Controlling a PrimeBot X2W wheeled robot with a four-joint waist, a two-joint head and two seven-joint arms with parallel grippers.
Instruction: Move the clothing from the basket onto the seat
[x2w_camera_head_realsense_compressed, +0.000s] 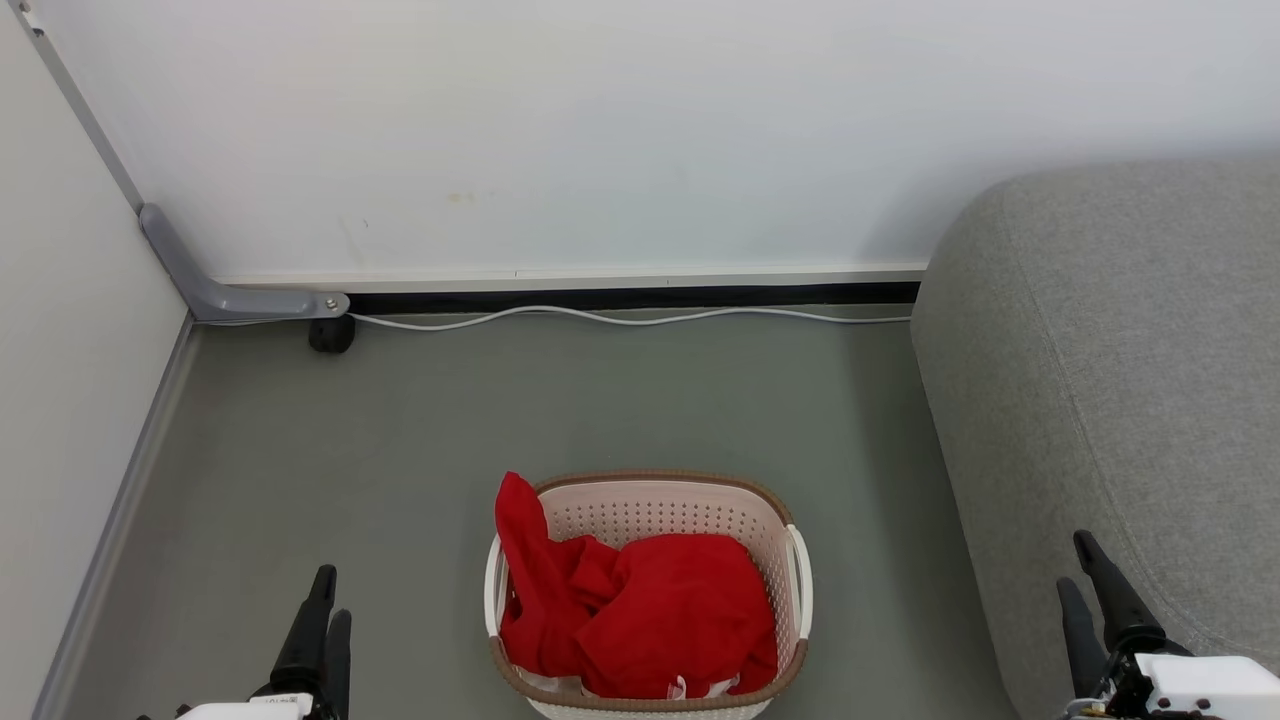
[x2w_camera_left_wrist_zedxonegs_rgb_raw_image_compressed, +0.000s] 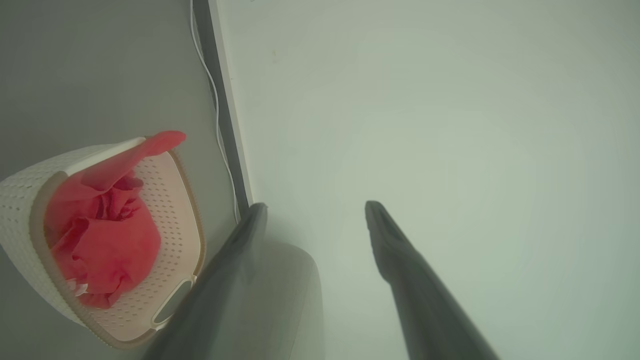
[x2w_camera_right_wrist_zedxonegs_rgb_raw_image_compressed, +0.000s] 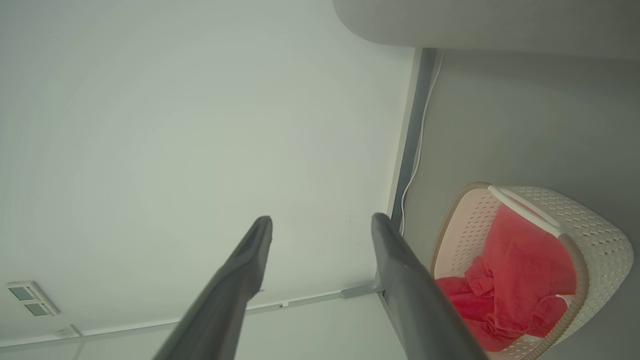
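The basket (x2w_camera_head_realsense_compressed: 660, 512) stands on the grey floor at the lower middle of the head view. The red clothing (x2w_camera_head_realsense_compressed: 650, 610) is heaped inside it, with one fold draped over the back left rim. The seat (x2w_camera_head_realsense_compressed: 1120, 350), a big grey sofa, rises right of the basket with a strip of floor between. My left gripper (x2w_camera_head_realsense_compressed: 330, 590) is low on the left, open and empty, well clear of the basket. My right gripper (x2w_camera_head_realsense_compressed: 1075, 557) is low on the right against the seat's front, fingers apart, holding nothing. The right wrist view shows basket (x2w_camera_right_wrist_zedxonegs_rgb_raw_image_compressed: 595, 225), clothing (x2w_camera_right_wrist_zedxonegs_rgb_raw_image_compressed: 525, 260) and seat (x2w_camera_right_wrist_zedxonegs_rgb_raw_image_compressed: 475, 22).
A white cable (x2w_camera_head_realsense_compressed: 620, 317) runs along the foot of the back wall. A grey bracket with a black caster (x2w_camera_head_realsense_compressed: 330, 335) sits in the left corner, where a side panel (x2w_camera_head_realsense_compressed: 60, 350) closes off the left. Open floor lies between the basket and the wall.
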